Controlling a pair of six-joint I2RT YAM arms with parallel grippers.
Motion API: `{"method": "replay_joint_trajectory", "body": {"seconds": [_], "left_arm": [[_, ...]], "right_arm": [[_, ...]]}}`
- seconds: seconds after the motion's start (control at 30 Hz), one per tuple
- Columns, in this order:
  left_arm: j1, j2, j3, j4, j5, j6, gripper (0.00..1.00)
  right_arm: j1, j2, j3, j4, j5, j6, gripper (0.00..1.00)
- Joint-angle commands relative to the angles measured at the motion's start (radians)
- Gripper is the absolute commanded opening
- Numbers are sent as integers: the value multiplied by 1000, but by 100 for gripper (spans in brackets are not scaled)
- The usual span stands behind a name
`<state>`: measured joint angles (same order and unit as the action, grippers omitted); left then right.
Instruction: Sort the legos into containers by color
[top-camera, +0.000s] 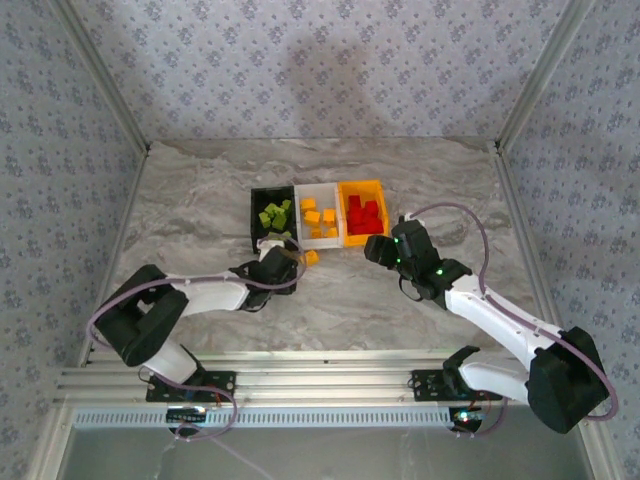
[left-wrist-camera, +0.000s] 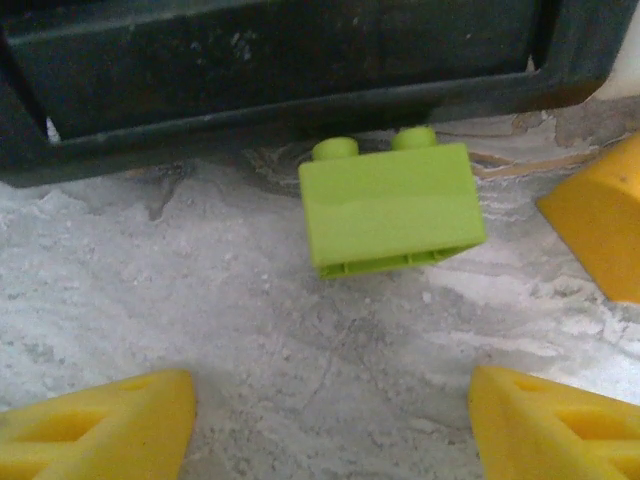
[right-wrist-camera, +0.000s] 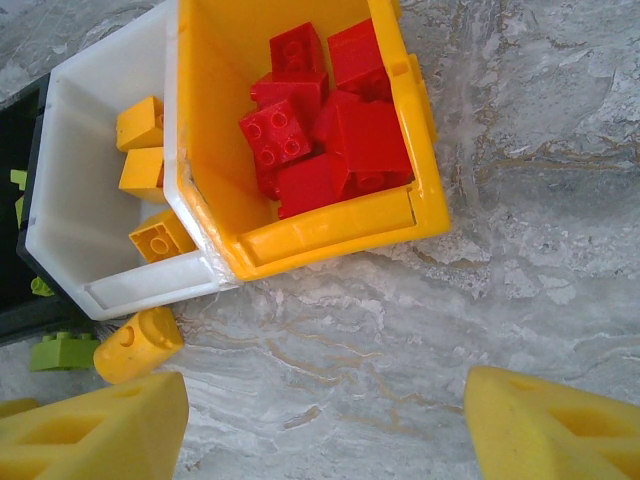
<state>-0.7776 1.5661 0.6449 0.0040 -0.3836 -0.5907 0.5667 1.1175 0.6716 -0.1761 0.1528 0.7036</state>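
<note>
- A grey marbled counter (top-camera: 190, 200) is lying between flower-papered walls (top-camera: 300, 60).
- Three bins (top-camera: 318, 186) are holding sorted legos (top-camera: 365, 217).
- The left pincer (left-wrist-camera: 330, 430) is hovering spread before a green lego (left-wrist-camera: 390, 210) lying beside the black bin (left-wrist-camera: 280, 60).
- The right pincer (right-wrist-camera: 325, 430) is gaping near the orange bin (right-wrist-camera: 330, 235).

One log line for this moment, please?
left end effector open, facing green lego | right end effector open | yellow lego outside white bin

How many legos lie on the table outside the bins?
2: a lime green brick before the black bin, an orange-yellow brick before the white bin. Others may be hidden.
</note>
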Motion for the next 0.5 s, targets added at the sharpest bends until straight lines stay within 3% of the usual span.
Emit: {"method": "replay_joint_trajectory", "body": {"seconds": [0.0, 0.2, 0.47], "left_arm": [[25, 49, 50, 89, -15, 22, 73], [28, 112, 78, 127, -29, 29, 71], [28, 147, 69, 186, -73, 52, 54]], "right_arm": [[6, -22, 11, -19, 17, -1, 75], [2, -31, 11, -19, 18, -4, 75], [0, -28, 12, -16, 15, -7, 75]]}}
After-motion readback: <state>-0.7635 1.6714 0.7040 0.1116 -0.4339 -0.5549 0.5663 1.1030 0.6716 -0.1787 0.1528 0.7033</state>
